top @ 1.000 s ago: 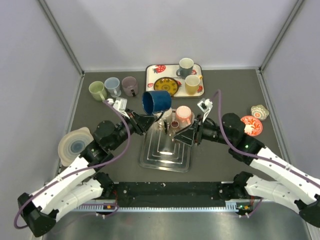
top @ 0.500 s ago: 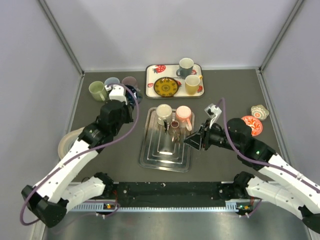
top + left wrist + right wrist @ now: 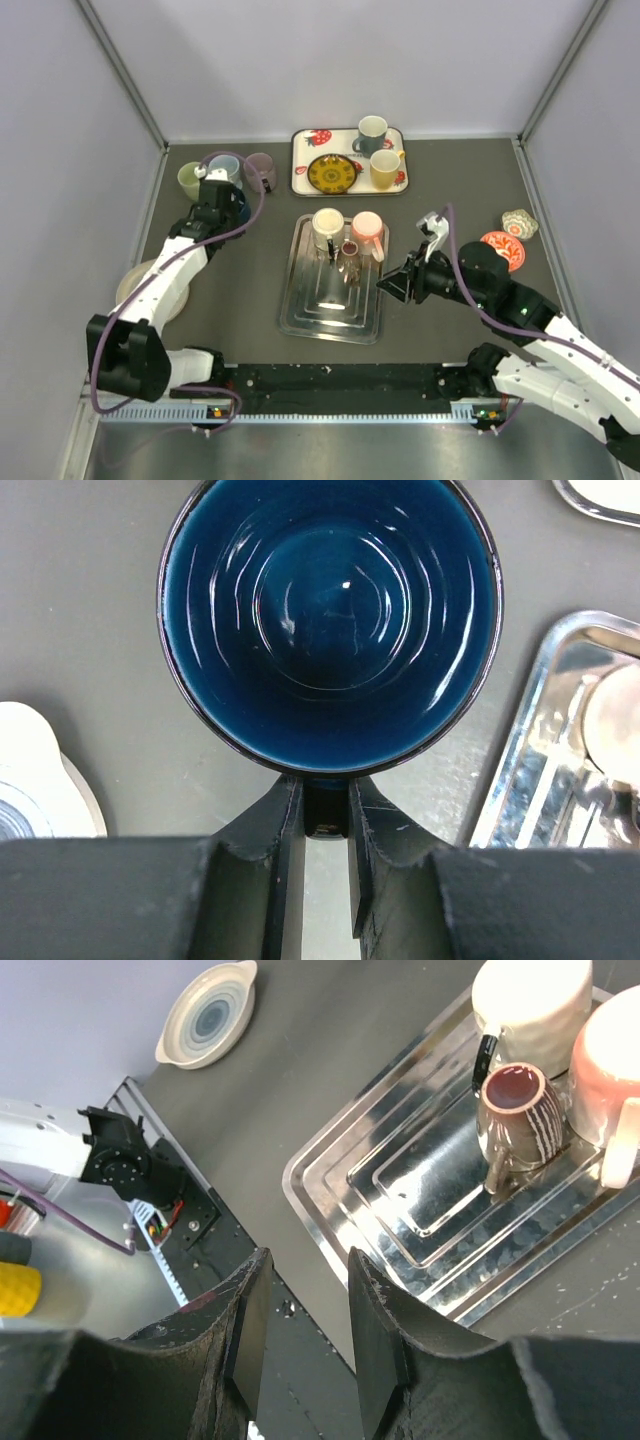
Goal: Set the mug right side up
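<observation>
Dark table (image 3: 250,290) on your far left is where your left claw (image 3: 326,805), clenched on the handle of the blue mug (image 3: 330,620), has carried it from above the steel tray (image 3: 300,315), mouth up now beside the pastel mugs (image 3: 195,180), so only set-down looks left, while your right claw (image 3: 305,1295) hangs released, empty.

Steel tray (image 3: 300,318) with cream mug (image 3: 327,228), pink mug (image 3: 367,228), strawberry tray (image 3: 300,172), red bowl (image 3: 499,245), white dish (image 3: 131,290)

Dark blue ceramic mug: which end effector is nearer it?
Left. The left end effector holds the dark blue ceramic mug by its handle; the right end effector hangs beside the silver metal tray.
</observation>
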`<state>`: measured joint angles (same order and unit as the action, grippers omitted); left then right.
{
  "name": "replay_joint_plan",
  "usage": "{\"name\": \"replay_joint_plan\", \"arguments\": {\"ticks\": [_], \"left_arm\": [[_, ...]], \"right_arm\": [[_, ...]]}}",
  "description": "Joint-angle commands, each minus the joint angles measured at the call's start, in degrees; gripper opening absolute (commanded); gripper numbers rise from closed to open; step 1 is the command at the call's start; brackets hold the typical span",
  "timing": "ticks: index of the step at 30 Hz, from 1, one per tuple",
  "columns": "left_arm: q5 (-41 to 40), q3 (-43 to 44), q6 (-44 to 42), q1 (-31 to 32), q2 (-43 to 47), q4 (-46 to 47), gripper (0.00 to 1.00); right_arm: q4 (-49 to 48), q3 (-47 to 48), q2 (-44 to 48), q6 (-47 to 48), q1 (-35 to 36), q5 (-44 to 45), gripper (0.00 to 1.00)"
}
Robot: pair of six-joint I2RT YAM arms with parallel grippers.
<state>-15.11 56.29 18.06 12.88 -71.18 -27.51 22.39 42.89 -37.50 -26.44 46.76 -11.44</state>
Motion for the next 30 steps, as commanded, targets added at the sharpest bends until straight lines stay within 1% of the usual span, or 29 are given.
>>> {"name": "replay_joint_plan", "arguments": {"ticks": [1,6,16,23,27,28,29,30], "left_arm": [[1.67,-0.04,1.18,-3.39,-3.16,9.57,0.00],[1.84,-0.75,2.59,-4.53,-7.83,13.00,0.00],[0.52,5.31,3.03,-6.20,-19.16,12.22,0.00],[0.43,6.90,2.85,-7.26,-22.60,11.25,0.00],[0.61,7.43,3.29,-7.26,-23.30,8.89,0.00],[0.61,7.86,3.38,-7.26,-23.48,8.27,0.00],[0.70,7.95,3.38,-7.26,-23.39,7.82,0.05],[0.87,8.04,3.29,-7.26,-23.31,7.30,0.08]], "right_arm": [[0.19,-1.06,0.76,1.74,0.52,1.69,0.36],[0.11,-1.32,-0.47,2.53,0.43,2.13,0.36],[0.11,-1.85,-3.02,3.58,0.43,1.95,0.36],[0.37,-1.50,-4.51,4.64,0.43,2.65,0.36],[0.37,-1.06,-5.92,5.16,0.43,2.57,0.36],[0.37,-0.97,-6.10,5.17,0.43,2.57,0.37],[0.37,-0.80,-6.36,5.34,0.43,2.48,0.37],[0.37,-0.62,-6.54,5.43,0.43,2.39,0.37]]}}
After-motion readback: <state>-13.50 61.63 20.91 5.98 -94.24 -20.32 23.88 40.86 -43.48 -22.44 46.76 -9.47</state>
